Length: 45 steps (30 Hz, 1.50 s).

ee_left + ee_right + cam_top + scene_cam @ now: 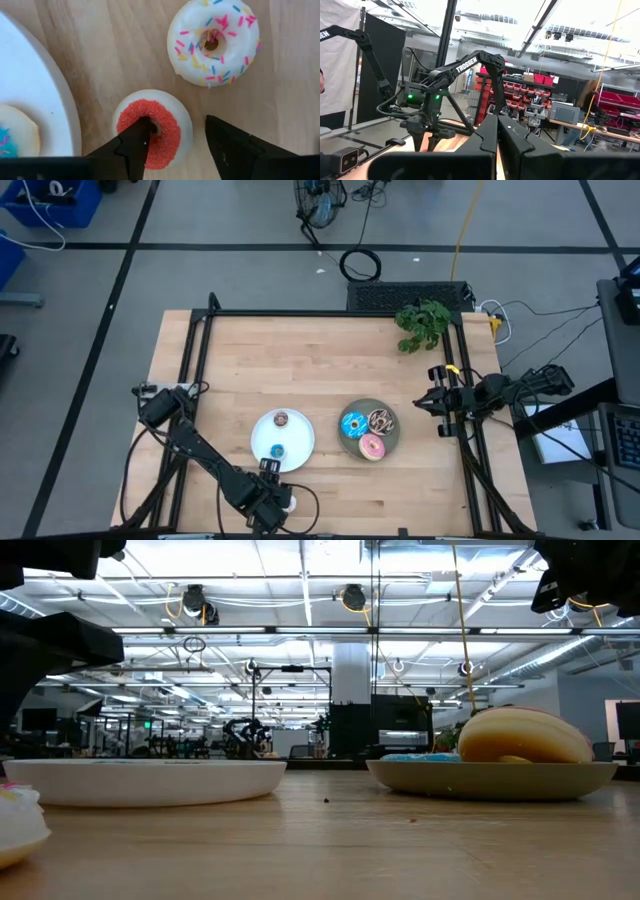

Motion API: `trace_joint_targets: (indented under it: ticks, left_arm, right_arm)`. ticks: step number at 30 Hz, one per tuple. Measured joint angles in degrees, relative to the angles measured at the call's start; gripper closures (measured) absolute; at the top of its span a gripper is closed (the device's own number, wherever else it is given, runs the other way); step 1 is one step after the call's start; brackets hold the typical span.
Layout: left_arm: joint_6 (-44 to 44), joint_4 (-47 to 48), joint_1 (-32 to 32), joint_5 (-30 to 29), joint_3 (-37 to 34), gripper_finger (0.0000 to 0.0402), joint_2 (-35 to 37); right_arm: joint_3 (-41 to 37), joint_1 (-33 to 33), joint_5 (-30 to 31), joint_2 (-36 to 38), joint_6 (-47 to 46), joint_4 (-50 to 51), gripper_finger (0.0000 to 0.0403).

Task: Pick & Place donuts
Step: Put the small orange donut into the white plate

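While the left gripper [175,137] works at the table's near edge, just beside the white plate [300,442], sorting looks approx. 5 of 7 done (judgement from layout only).

Placed so far:
- white plate: 2 tiny donuts, brown [281,419] + blue [277,451].
- grey plate [394,436]: 3 larger donuts, blue [352,423], dark brown w/ white drizzle, pink [372,447].

Left on bare wood, off the plates: tiny red donut [151,128] and tiny white donut [215,41] w/ sprinkles, near each other but not touching.

Left jaws: open, set wide enough to straddle 1 side of the red ring. 1 finger [134,145] sits over or in the hole, the other stands outside the rim w/ a visible gap. Nothing gripped yet; can't tell if the inner finger touches the frosting. Likely step: pinch the ring wall, lift, carry to white plate.

Right gripper [497,131]: parked at the table's right edge, well apart from both plates, fingers pressed together, holding nothing.
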<state>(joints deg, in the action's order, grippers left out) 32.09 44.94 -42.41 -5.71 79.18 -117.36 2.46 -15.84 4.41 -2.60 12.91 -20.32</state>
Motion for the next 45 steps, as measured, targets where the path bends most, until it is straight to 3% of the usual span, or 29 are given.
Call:
trace_joint_targets:
  ticks: [12,19,23,32,39,45]
  left_arm:
    - [-1.63,0.55,0.21,1.83,-0.12,0.0388,0.19]
    - [-0.5,2.82,-0.19,2.86,-0.11,0.0375,3.43]
    - [0.16,4.63,-0.33,-0.21,-0.09,0.0392,7.82]
    - [1.36,12.45,-0.53,-10.18,-0.02,0.0391,19.73]
    - [2.59,13.88,0.5,-14.36,0.02,0.0379,27.99]
    - [1.58,15.78,2.73,-15.05,0.04,0.0392,29.41]
  right_arm:
    - [-0.02,-0.01,0.0,-0.02,0.0,-0.02,0.0403]
    - [-0.02,0.0,0.01,-0.02,0.02,-0.06,0.0403]
    - [-0.01,-0.01,-0.01,-0.02,0.02,-0.19,0.0403]
    - [-0.02,0.0,-0.01,-0.02,-0.02,-0.23,0.0403]
    - [-0.02,-0.02,-0.01,-0.02,0.08,-0.2,0.0403]
    - [0.0,-0.01,-0.01,-0.02,0.2,-0.23,0.0403]
